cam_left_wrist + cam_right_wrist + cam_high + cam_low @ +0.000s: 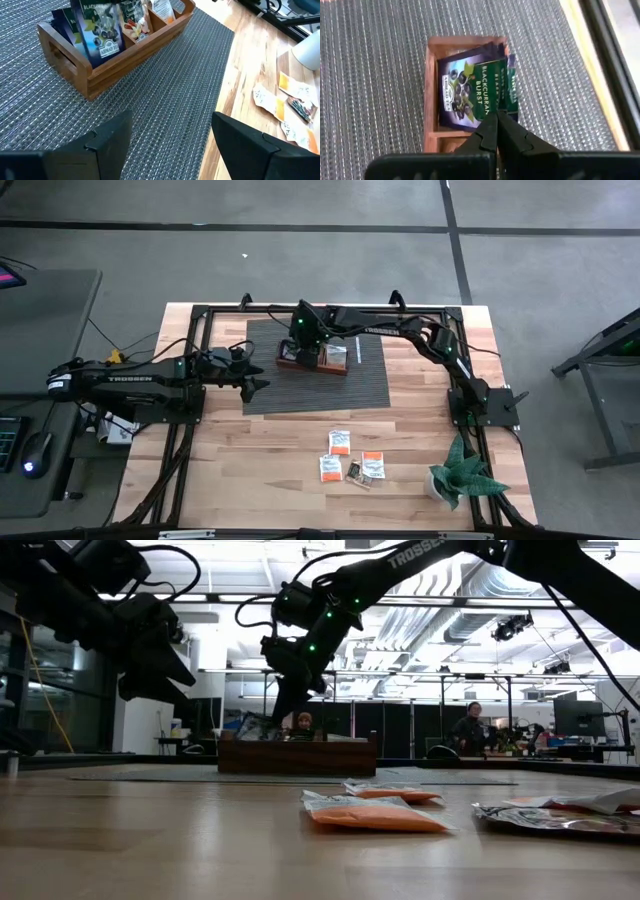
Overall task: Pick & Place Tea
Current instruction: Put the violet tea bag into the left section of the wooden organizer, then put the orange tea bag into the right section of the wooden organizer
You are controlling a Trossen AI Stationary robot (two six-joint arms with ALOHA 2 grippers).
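The right gripper point(298, 340) hangs over one end compartment of the brown three-compartment wooden tray point(312, 367), which stands on the grey woven mat point(320, 390) at the far middle of the pale wooden table point(250, 470). In the right wrist view its two dark fingers point(489, 134) are pressed together, their tips at a dark sachet printed with blackcurrants point(465, 92), with other dark ones in that compartment; whether the tips touch the packet or hold it cannot be told. The left gripper point(252, 376) waits low over the mat beside the tray, its fingers point(112, 140) spread wide and holding nothing. Most of the tea already sits upright in the tray: dark packets at one end, mixed printed ones in the middle, orange-and-white ones at the other end. A small cluster of loose sachets point(352, 460), mostly orange-and-white with a dark one among them, lies flat on the bare wood nearer the front edge, close to the small potted green plant point(462, 470). The step in hand looks like the end of a placement into the dark-tea compartment. The next move likely calls for the right arm to let go, if it holds the packet, and lift clear of the tray and for one gripper to reach the loose cluster, part its fingers, and pinch a single flat packet off the table without dragging its neighbours, which lie touching or overlapping.
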